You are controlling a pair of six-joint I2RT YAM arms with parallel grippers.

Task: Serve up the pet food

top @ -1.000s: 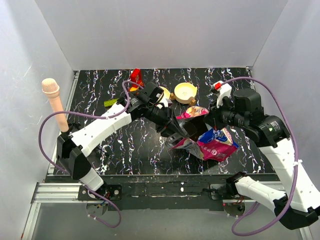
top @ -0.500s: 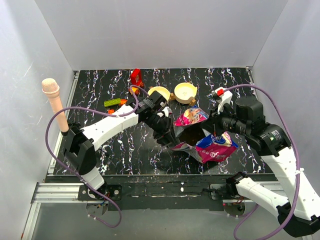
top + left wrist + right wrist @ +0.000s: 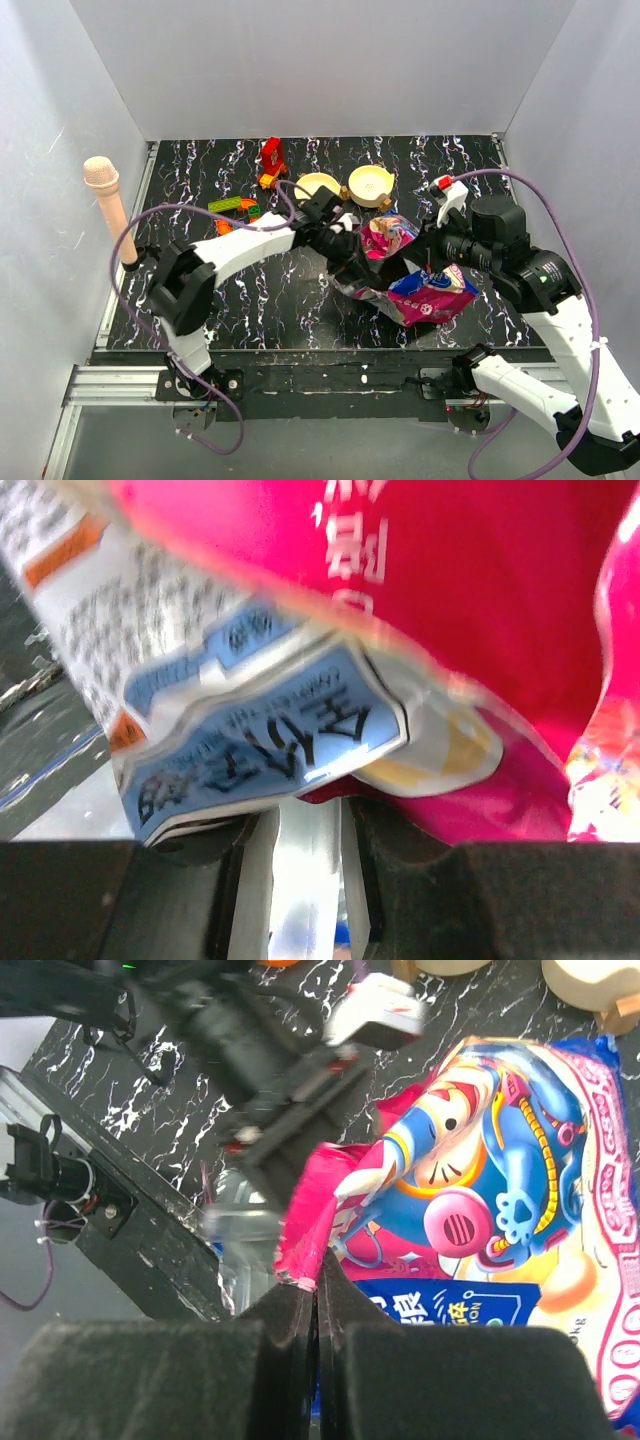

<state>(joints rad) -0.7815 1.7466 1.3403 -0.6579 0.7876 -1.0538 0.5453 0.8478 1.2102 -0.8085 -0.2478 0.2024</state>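
Pet food bag (image 3: pixel 425 290) sits between the 2 arms. The left gripper (image 3: pixel 305 830) is holding a clear plastic cup, and the right gripper (image 3: pixel 317 1295) is squeezed tight on the torn pink flap.

Black white-veined marble-look desk (image 3: pixel 270 300), carrying two round cream bowls (image 3: pixel 318 186) (image 3: pixel 370 184) side by side at the back, a red toy block (image 3: pixel 270 155) and a flat green block (image 3: pixel 228 205) leftward, a crumpled glossy magenta-and-blue bag (image 3: pixel 430 295) centre-right.
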